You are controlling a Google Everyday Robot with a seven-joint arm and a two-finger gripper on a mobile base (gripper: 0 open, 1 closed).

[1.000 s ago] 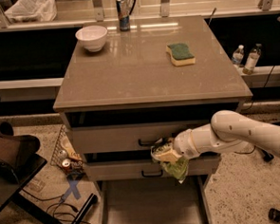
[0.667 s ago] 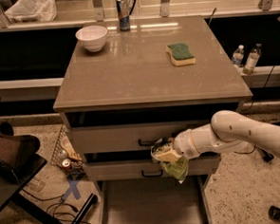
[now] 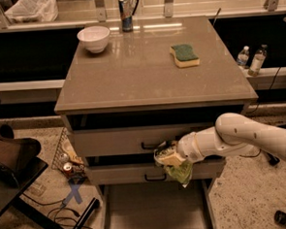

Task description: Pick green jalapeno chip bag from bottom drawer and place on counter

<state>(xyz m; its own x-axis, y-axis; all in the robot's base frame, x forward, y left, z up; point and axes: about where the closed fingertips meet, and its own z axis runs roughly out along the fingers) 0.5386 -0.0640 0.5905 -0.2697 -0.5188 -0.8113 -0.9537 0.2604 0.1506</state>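
The gripper (image 3: pixel 168 156) is clamped on the green jalapeno chip bag (image 3: pixel 178 172) — the bag dangles just beneath it. The open bottom drawer (image 3: pixel 154 215) lies below, the counter (image 3: pixel 140 73) above and behind.

On your tabletop (image 3: pixel 131 73) you see a white bowl (image 3: pixel 94 38) back left, a can (image 3: pixel 125 13), perhaps a drink, just beside it, and a green-and-yellow sponge (image 3: pixel 184 55) toward the right. Two bottles (image 3: pixel 250 60) stand on the ledge (image 3: pixel 276 74) beyond.

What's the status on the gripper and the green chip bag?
Gripper shut on crinkled green jalapeno chip bag, in front of the drawer fronts. Bag above the pale bottom drawer. Glossy grey-beige counter lip overhead.
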